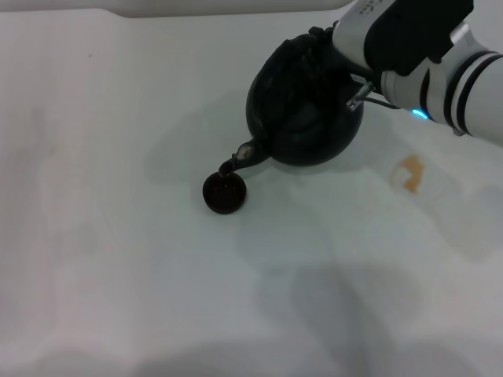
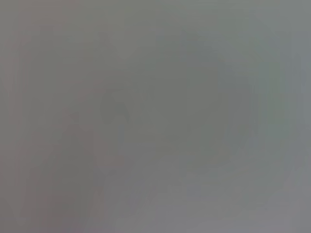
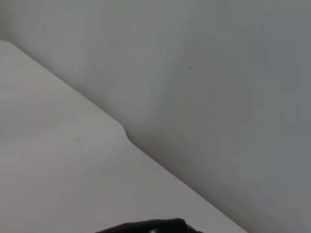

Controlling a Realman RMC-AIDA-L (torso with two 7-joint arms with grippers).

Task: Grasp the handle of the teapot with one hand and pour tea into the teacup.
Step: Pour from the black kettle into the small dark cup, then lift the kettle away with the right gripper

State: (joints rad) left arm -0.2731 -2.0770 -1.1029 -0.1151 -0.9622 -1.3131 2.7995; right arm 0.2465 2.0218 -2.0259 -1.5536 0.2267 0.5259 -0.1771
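The matte black teapot (image 1: 302,118) is tilted in the head view, its spout (image 1: 245,153) pointing down left over the rim of the tiny dark teacup (image 1: 225,192). The cup stands on the white table. My right gripper (image 1: 336,56) comes in from the upper right and is shut on the handle (image 1: 305,47) at the top of the pot; my wrist hides most of the fingers. A dark sliver (image 3: 146,227), which I cannot identify, shows at the edge of the right wrist view. My left gripper is out of view; its wrist view shows only blurred grey.
An orange-brown stain (image 1: 410,173) marks the white table (image 1: 118,236) to the right of the teapot. The table's far edge (image 1: 157,12) runs along the top. The right wrist view shows the table edge (image 3: 126,133) against a grey wall.
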